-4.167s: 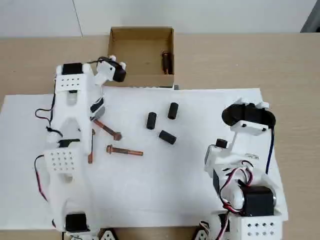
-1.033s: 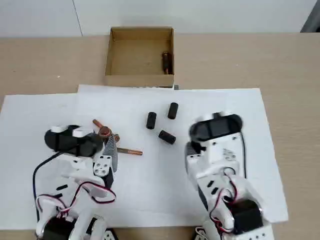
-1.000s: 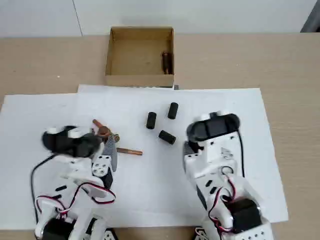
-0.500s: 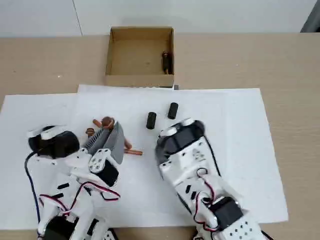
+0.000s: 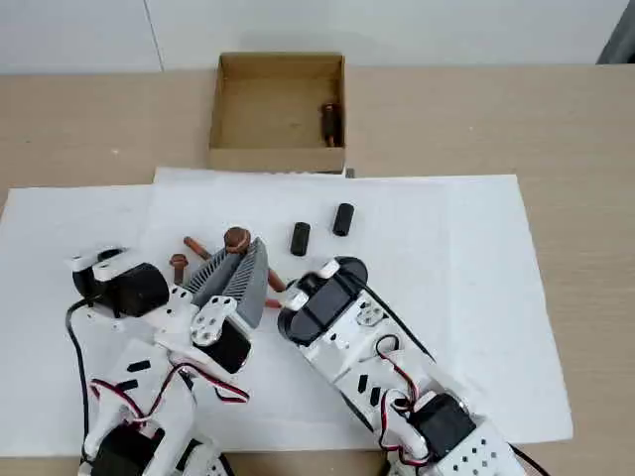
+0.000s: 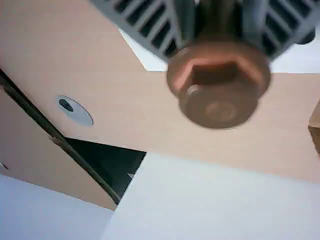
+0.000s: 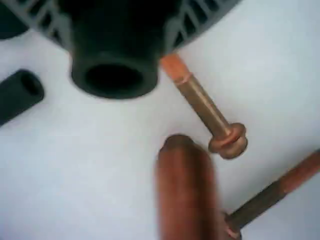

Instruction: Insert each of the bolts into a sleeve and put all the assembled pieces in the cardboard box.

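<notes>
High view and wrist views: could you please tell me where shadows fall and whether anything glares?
High view: even light, no glare on the paper; the box throws a thin shadow at its near wall, the loose sleeves only faint ones. Left wrist view: the held bolt has a dull sheen. Right wrist view: the held sleeve has a dark bore; the lying bolt casts little shadow.

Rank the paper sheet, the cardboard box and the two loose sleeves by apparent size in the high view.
1. Paper sheet
2. Cardboard box
3. Sleeve nearer the box and the other sleeve: they look alike, so no order between them.
</notes>
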Action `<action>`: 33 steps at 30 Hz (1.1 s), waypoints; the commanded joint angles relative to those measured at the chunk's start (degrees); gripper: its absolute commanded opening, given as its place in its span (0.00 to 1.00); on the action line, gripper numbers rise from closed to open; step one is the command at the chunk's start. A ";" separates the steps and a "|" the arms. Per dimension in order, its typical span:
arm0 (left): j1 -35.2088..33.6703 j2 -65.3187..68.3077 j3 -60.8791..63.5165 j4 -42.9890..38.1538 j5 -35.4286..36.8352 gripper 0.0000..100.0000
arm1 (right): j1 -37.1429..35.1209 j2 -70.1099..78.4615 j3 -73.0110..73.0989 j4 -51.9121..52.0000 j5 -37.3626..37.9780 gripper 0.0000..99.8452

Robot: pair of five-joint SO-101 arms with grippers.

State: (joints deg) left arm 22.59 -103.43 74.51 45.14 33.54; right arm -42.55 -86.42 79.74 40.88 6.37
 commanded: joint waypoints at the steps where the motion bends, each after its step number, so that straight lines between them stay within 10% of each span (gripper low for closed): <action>1: 0.18 -0.35 -0.31 -1.76 0.00 0.01 | -0.57 -0.40 -0.88 -1.80 1.85 0.00; 21: -0.09 -0.53 4.09 -5.54 -0.18 0.01 | -3.74 -0.48 -0.97 -7.69 5.10 0.00; 33: 0.44 -0.53 4.09 5.71 -0.18 0.01 | -3.65 -0.48 -4.04 -7.69 5.01 0.00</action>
State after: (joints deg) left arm 22.86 -103.52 78.73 48.13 33.54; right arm -46.07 -86.24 79.74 34.99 11.03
